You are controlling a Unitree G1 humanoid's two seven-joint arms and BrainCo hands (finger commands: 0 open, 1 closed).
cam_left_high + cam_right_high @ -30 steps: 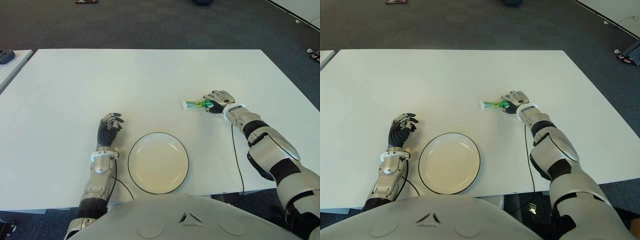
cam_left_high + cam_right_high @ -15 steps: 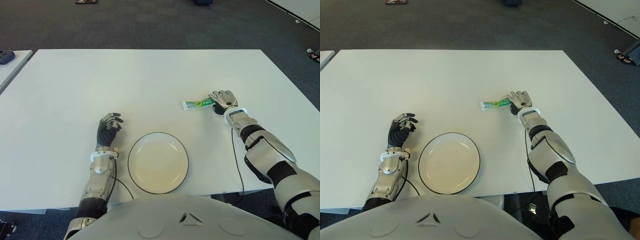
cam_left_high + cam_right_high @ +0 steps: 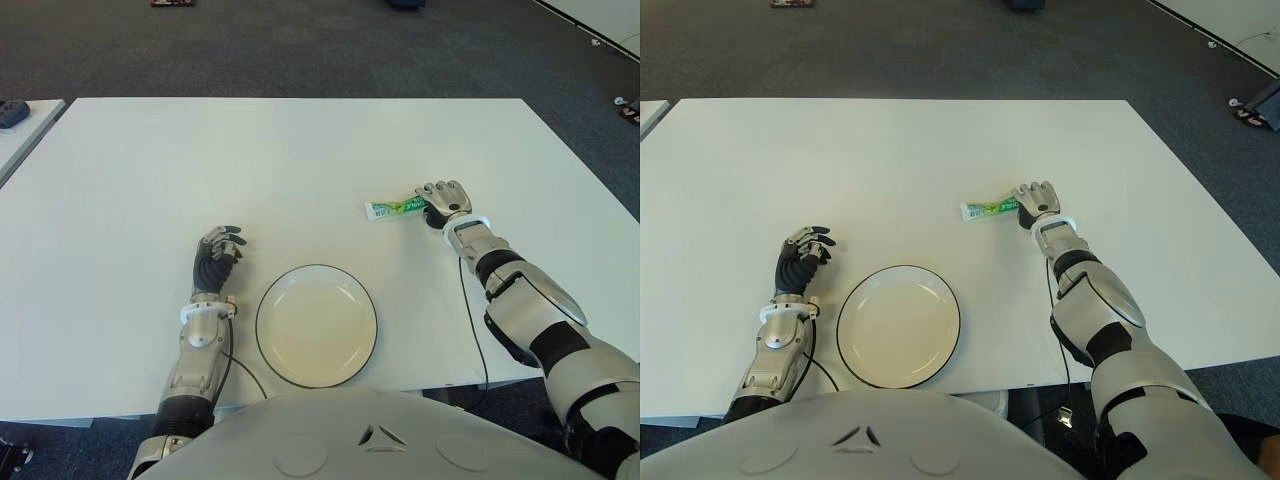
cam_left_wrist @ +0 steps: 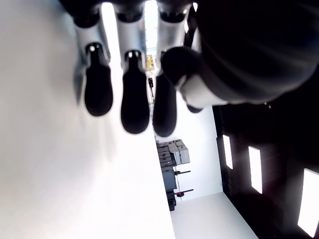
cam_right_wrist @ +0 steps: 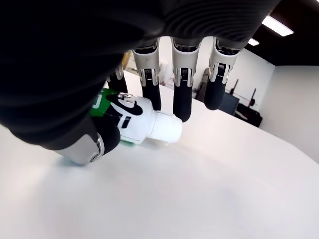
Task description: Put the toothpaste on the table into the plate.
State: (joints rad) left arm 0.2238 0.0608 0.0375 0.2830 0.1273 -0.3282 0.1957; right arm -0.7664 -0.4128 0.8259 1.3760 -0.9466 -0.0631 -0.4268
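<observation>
The toothpaste tube (image 3: 392, 208), white with green print, lies flat on the white table (image 3: 300, 160), right of centre. My right hand (image 3: 444, 198) is at the tube's right end. In the right wrist view its fingers (image 5: 181, 94) arch loosely over the white cap (image 5: 167, 130), with the thumb beside the tube; nothing is gripped. The round white plate (image 3: 316, 325) with a dark rim sits near the front edge, left of and nearer than the tube, with nothing on it. My left hand (image 3: 217, 255) shows just left of the plate, fingers relaxed and holding nothing.
A thin black cable (image 3: 472, 320) runs along the table beside my right forearm toward the front edge. A dark object (image 3: 10, 113) lies on a neighbouring table at the far left. Dark carpet surrounds the table.
My right hand has shifted only slightly and is still at the tube's cap end. The tube, the plate and my left hand have not moved.
</observation>
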